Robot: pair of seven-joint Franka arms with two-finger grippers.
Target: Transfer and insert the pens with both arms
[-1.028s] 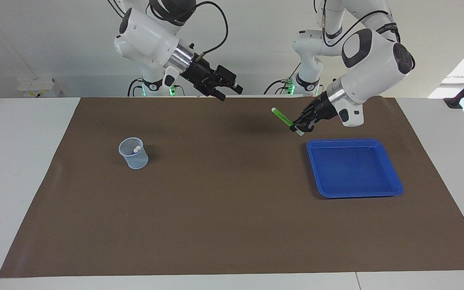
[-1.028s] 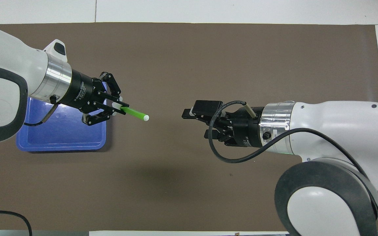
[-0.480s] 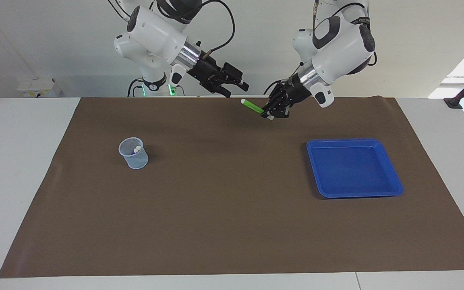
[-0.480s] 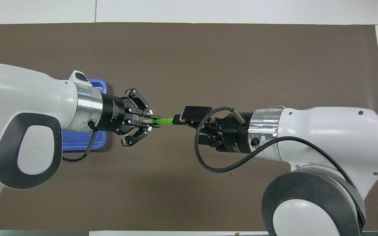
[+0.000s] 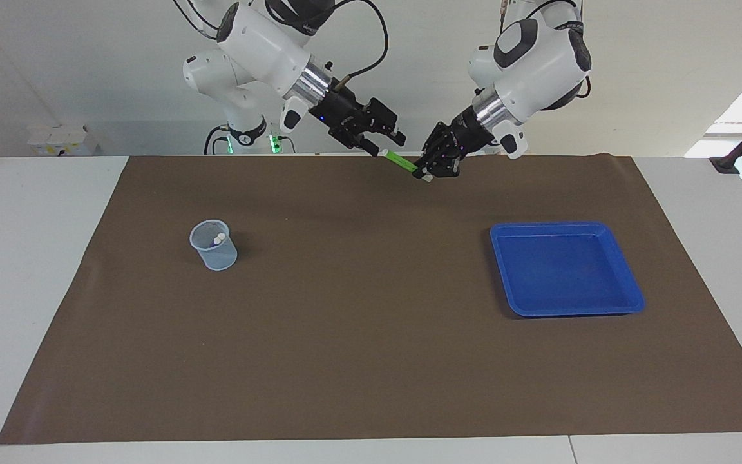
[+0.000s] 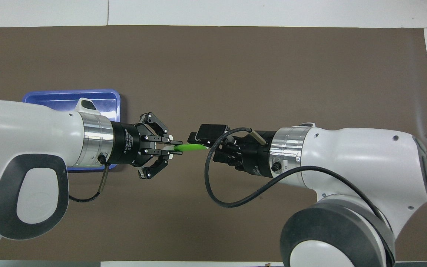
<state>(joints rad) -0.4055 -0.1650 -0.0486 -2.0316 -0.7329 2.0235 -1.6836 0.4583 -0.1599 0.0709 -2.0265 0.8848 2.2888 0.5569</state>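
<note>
I begin up in the air over the middle of the brown mat [image 5: 371,361]. My left gripper [image 5: 424,173] has its fingers [image 6: 172,142] clamped shut on one end of the green pen [image 5: 400,160], and a short whitish tip of the pen sticks out past the grip. The pen spans the gap between my two hands. My right gripper [image 5: 377,149] is at the pen's other end and the pen's tip reaches in between its jaws, but I cannot tell whether it has closed on the pen or only stands around it.

On the mat toward my right arm's end of the desk [image 5: 36,270], stands a small clear cup [image 5: 214,248]. Two pale cap ends [image 5: 218,240] of pens show inside it, close together; their colours I cannot make out.

About as far out, toward my left arm's end, a blue tray [image 5: 628,296] lies flat on the mat, well apart from the cup.
</note>
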